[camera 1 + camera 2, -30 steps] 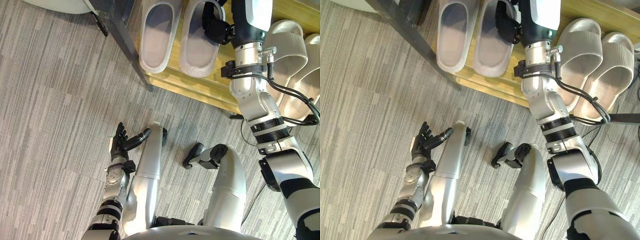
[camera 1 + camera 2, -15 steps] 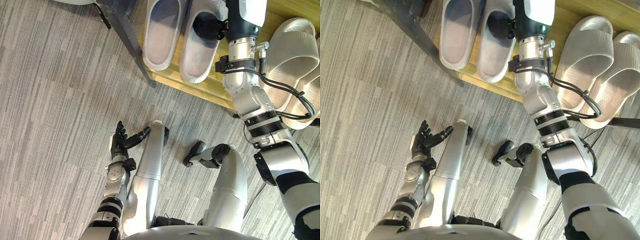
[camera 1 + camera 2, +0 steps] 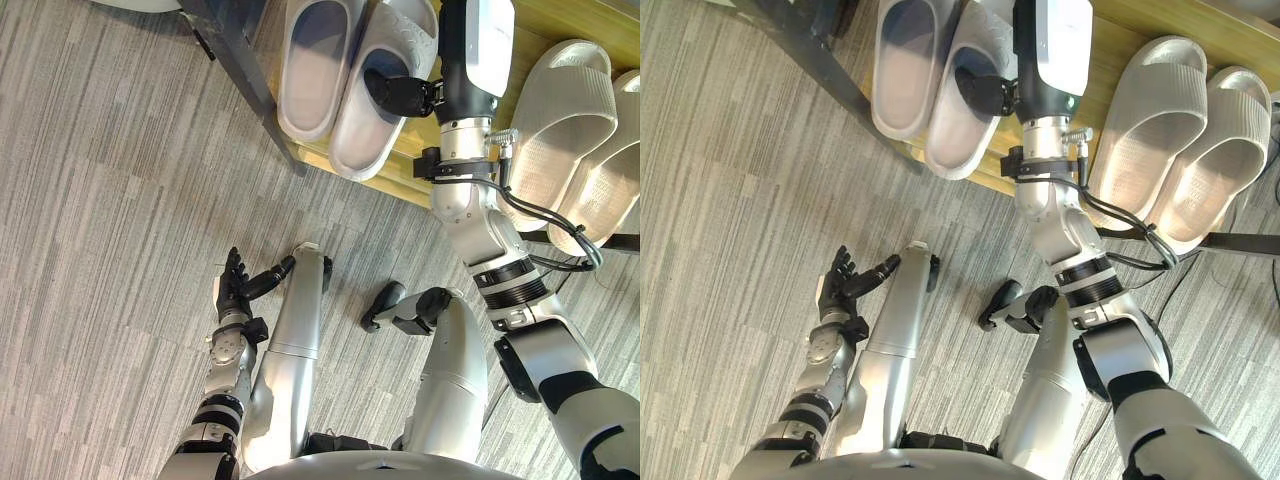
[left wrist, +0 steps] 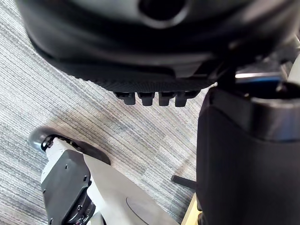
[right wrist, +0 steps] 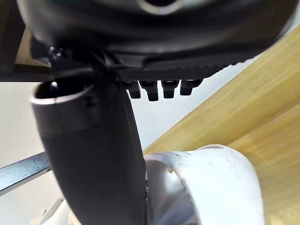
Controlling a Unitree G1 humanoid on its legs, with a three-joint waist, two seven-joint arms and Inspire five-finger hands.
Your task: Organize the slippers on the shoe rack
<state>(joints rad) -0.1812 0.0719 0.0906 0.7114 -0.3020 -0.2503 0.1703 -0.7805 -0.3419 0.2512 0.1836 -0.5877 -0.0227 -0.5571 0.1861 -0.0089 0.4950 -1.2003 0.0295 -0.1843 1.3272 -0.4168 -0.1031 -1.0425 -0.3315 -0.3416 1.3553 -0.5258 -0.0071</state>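
Two pale grey slippers lie side by side on the wooden shelf (image 3: 385, 187) of the shoe rack. The left one (image 3: 313, 65) lies straight. The right one (image 3: 362, 135) is slanted, its heel over the shelf's front edge and against its mate. My right hand (image 3: 398, 93) has opened at this slipper, and its thumb (image 5: 93, 154) reaches into the slipper's white opening (image 5: 211, 187). My left hand (image 3: 234, 290) hangs open low over the carpet, far from the rack.
A beige pair (image 3: 560, 105) (image 3: 612, 170) rests on the same shelf to the right. The rack's dark metal post (image 3: 245, 85) slants down at the shelf's left end. Grey striped carpet (image 3: 120, 200) spreads to the left.
My right hand has swung the right grey slipper: its heel has moved left and out toward the shelf's front edge, closing on the other slipper. The left hand has stayed put.
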